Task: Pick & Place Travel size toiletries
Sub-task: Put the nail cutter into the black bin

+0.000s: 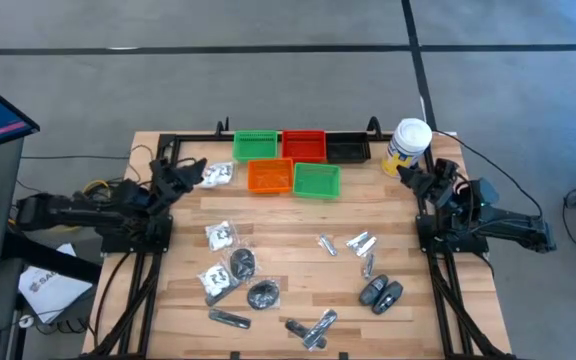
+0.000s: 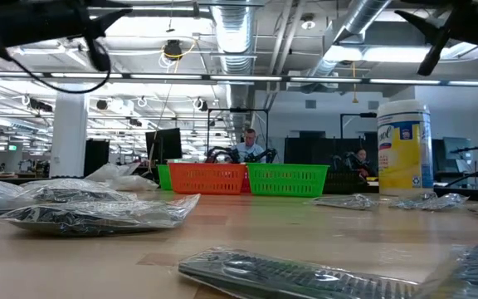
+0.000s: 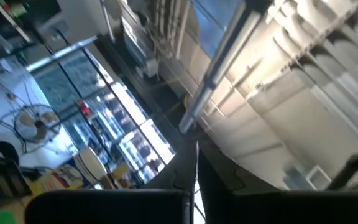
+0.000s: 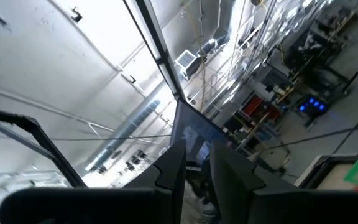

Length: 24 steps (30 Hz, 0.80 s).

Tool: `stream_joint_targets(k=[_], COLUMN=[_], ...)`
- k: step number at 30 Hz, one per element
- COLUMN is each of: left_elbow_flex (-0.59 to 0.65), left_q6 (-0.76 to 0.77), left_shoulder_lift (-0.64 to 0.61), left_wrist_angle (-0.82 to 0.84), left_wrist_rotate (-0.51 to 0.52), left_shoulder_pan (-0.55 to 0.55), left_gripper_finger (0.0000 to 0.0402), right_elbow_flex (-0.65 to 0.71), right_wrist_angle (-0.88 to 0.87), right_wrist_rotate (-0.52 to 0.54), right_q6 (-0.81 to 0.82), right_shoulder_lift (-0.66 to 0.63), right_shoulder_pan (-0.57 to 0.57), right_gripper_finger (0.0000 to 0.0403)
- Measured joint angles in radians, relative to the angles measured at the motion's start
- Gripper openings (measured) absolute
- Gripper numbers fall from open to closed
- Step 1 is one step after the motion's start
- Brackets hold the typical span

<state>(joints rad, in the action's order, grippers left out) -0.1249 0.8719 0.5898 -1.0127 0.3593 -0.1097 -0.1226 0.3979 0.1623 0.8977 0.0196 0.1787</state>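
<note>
Nearest pick for the closed, empty left gripper (image 1: 190,170): clear packet (image 1: 215,176) just beside it toward the trays; remaining toiletries spread mid-table and front; right gripper (image 1: 415,176) parked by the canister (image 1: 408,145), nearly shut, empty.

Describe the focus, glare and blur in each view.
High view: even light, items on the table sharp. Low view: the near packet is out of focus, the orange tray and white canister crisper, ceiling lights glaring. Left wrist view: soft, bright glare on the ceiling panels. Right wrist view: ceiling washed out.
</note>
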Motion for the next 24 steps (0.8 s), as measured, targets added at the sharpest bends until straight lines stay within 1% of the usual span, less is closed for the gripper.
stream_joint_targets(k=[2,5,11,14,20,24], left_elbow_flex=[-0.034,-0.080,-0.152,-0.179,-0.225,-0.257], left_q6=[0.000,0.001,-0.016,-0.023,0.002,0.006], left_shoulder_lift=[0.050,0.122,0.240,0.284,0.352,0.384], left_wrist_angle=[-0.001,0.000,0.000,0.000,0.001,0.000], left_wrist_rotate=[-0.050,-0.100,-0.123,-0.126,-0.227,-0.270], left_shoulder_pan=[0.000,0.000,0.000,0.000,-0.028,-0.053], left_gripper_finger=[0.0007,0.0007,0.0007,0.0007,0.0007,0.0007], right_elbow_flex=[0.000,0.000,0.000,0.000,-0.001,-0.002], right_wrist_angle=[-0.001,0.000,0.000,0.000,0.007,0.009], right_wrist_rotate=[0.000,-0.001,-0.003,-0.006,-0.009,-0.010], right_q6=[0.018,0.020,0.051,0.079,0.098,0.098], right_shoulder_lift=[0.000,0.000,0.000,0.000,0.000,0.000], right_shoulder_pan=[0.000,-0.001,-0.001,-0.002,-0.016,-0.025], right_gripper_finger=[0.0067,0.0067,0.0067,0.0067,0.0067,0.0067])
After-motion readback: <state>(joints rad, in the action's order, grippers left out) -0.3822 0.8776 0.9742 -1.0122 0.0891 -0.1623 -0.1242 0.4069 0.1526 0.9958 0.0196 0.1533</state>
